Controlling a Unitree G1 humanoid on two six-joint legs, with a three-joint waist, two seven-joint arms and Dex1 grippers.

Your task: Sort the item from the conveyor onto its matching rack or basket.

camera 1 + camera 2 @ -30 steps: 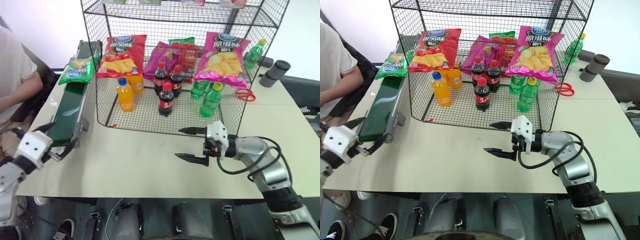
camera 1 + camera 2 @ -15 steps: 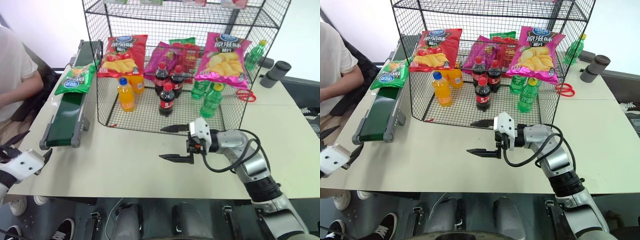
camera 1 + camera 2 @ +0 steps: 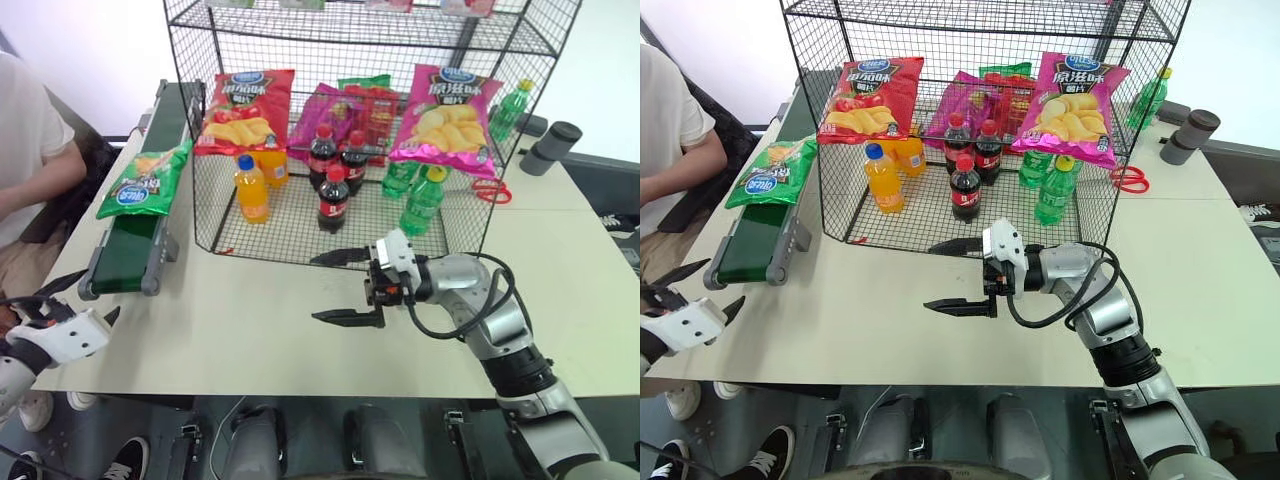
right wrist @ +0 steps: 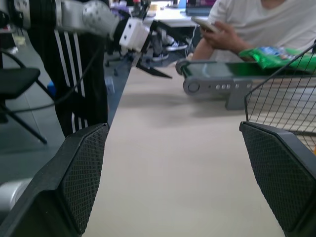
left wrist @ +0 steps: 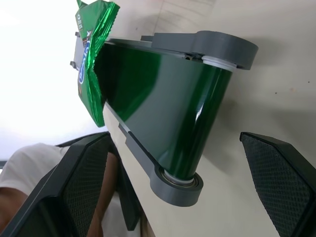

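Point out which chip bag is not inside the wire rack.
The green chip bag, lying on the conveyor belt left of the rack. The red bag and pink bag hang inside it.

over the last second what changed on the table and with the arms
The green chip bag rode down the conveyor toward its near end roller. The left gripper dropped back from the belt end to the table's near corner, still open and empty. The right gripper swung left across the front of the rack, also open and empty. The bags and bottles in the rack stayed put.
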